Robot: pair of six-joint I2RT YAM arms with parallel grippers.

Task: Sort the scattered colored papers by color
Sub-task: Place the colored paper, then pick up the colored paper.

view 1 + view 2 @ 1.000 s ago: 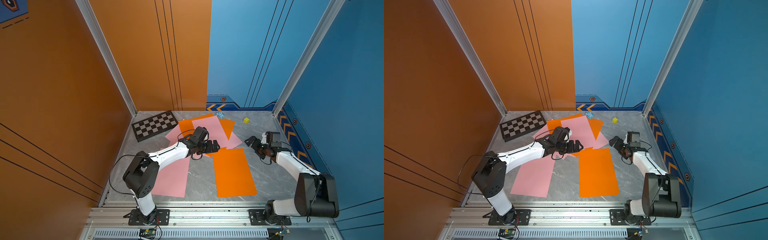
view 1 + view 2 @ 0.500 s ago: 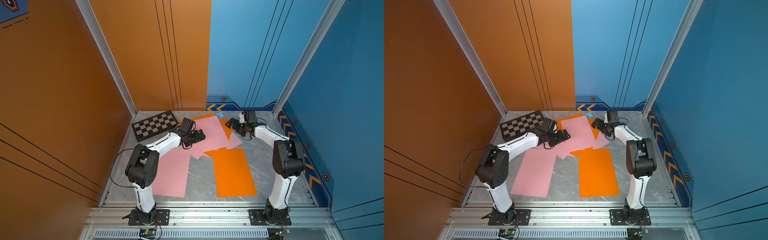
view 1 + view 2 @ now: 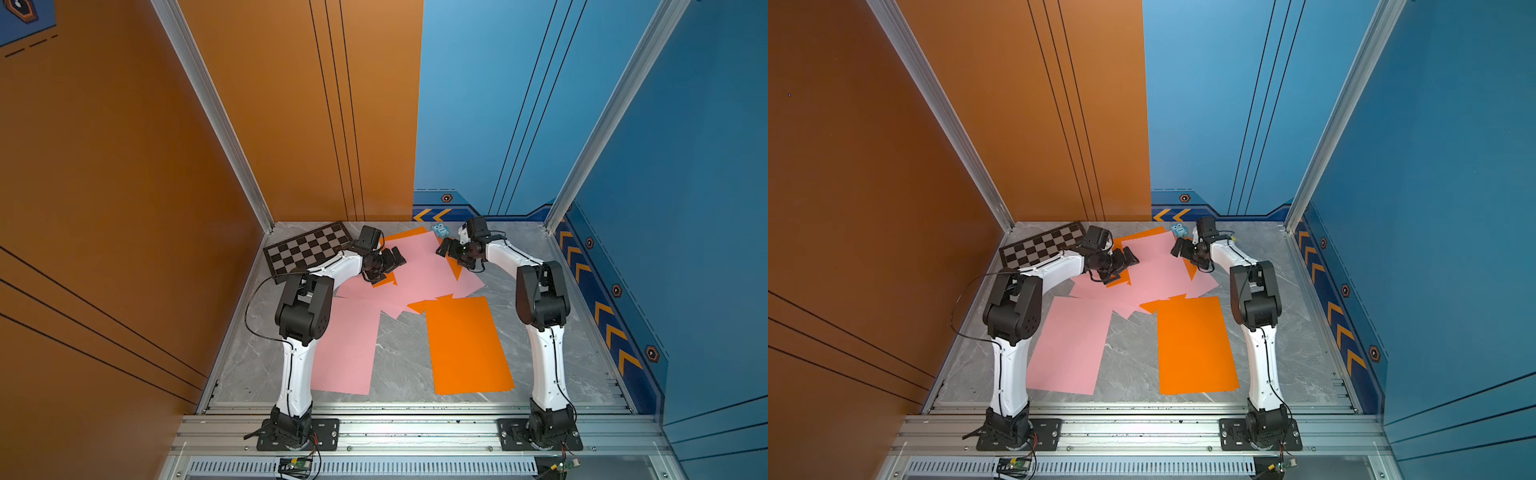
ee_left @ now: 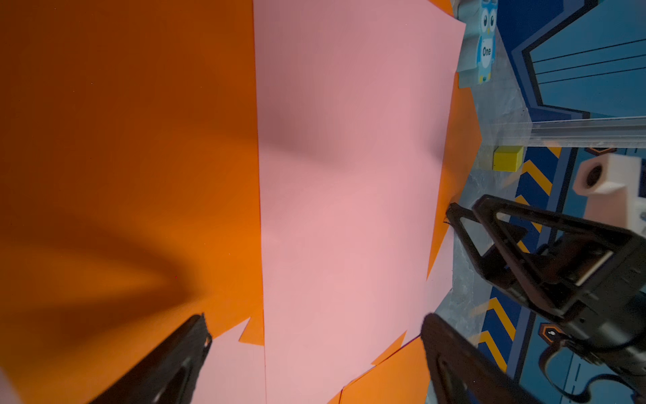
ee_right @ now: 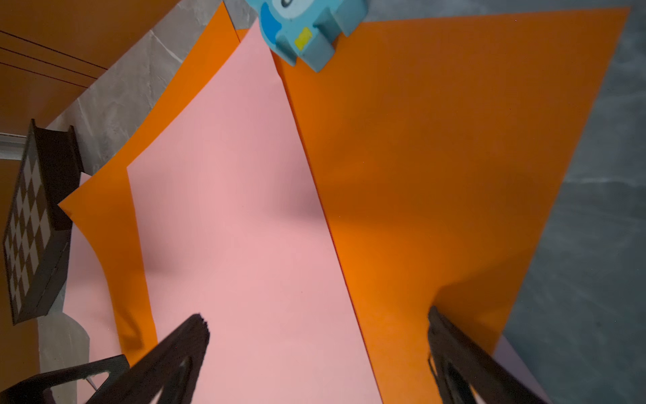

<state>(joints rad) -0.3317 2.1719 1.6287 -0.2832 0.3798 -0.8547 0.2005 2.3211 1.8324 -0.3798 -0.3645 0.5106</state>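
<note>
The colored papers are pink and orange sheets. A mixed pile lies at the back middle, topped by a pink sheet [image 3: 419, 266] [image 3: 1154, 266] [image 4: 349, 175] [image 5: 227, 210] with orange sheets [image 4: 122, 140] [image 5: 454, 140] sticking out on both sides. One pink sheet [image 3: 349, 349] [image 3: 1071, 345] lies alone at the front left, and one orange sheet [image 3: 465, 345] [image 3: 1196, 345] at the front right. My left gripper [image 3: 397, 262] [image 3: 1129, 262] [image 4: 314, 320] hovers open over the pile's left side. My right gripper [image 3: 444, 249] [image 3: 1177, 249] [image 5: 316, 314] hovers open over the pile's back right corner, above a pink-orange edge. Neither holds anything.
A black-and-grey checkered board [image 3: 307, 249] [image 5: 31, 217] lies at the back left, beside the pile. A small blue owl block [image 3: 440, 229] [image 5: 307, 28] stands at the pile's back corner. A yellow cube [image 4: 507, 158] sits near the back right wall. Walls enclose three sides.
Over the last second both arms swung toward the back: the left gripper from the pile's front edge, the right gripper from the table's right side to the pile. Both stayed open.
</note>
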